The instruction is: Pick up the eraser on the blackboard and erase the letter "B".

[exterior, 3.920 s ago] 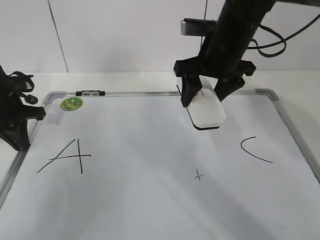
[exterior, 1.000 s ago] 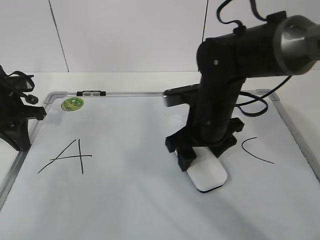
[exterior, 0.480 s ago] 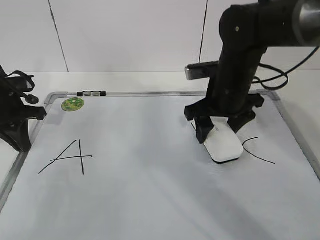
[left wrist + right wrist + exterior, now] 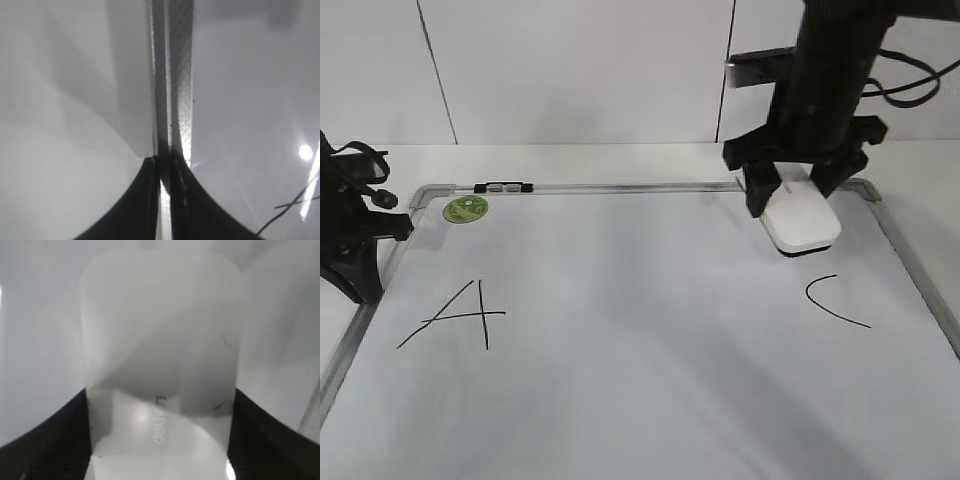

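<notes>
The blackboard is a white dry-erase board with a silver frame, lying flat. It bears a black "A" at the left and a "C" at the right. No letter "B" shows between them. My right gripper is shut on the white eraser and holds it over the board's far right part, near the top frame. In the right wrist view the eraser fills the space between the dark fingers. My left gripper is shut and empty over the board's left frame edge.
A round green sticker and a small clip sit at the board's top left corner. The left arm stands at the board's left edge. A white wall rises behind the table.
My right gripper carried the eraser from the board's middle, where a small mark has gone, back and to the right, up to the top frame above the "C". The left arm has not moved.
</notes>
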You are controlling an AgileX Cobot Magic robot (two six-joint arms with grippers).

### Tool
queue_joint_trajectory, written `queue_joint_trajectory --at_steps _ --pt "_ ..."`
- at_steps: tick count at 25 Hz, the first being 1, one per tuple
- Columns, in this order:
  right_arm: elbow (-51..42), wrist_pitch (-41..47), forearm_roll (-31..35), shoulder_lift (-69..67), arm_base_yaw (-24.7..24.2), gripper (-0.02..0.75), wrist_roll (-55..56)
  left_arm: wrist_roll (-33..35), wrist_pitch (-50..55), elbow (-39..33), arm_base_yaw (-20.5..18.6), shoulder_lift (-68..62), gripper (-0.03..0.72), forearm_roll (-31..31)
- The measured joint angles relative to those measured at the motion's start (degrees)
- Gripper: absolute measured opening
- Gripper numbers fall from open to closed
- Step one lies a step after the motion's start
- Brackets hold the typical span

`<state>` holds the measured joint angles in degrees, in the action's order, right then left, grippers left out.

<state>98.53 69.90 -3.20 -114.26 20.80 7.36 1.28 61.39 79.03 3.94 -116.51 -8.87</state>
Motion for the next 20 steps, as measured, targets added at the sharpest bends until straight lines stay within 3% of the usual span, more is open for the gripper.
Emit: queue_joint_trajectory --at_steps 11,20 --pt "-2.46 0.14 -0.76 8.65 -14.58 0.578 0.08 0.0 0.0 0.0 0.0 -0.03 0.02 0.0" --pt "-16.98 -0.25 3.8 12.31 -15.79 0.578 -4.57 0.0 0.04 0.0 0.0 -0.03 0.02 -0.1"
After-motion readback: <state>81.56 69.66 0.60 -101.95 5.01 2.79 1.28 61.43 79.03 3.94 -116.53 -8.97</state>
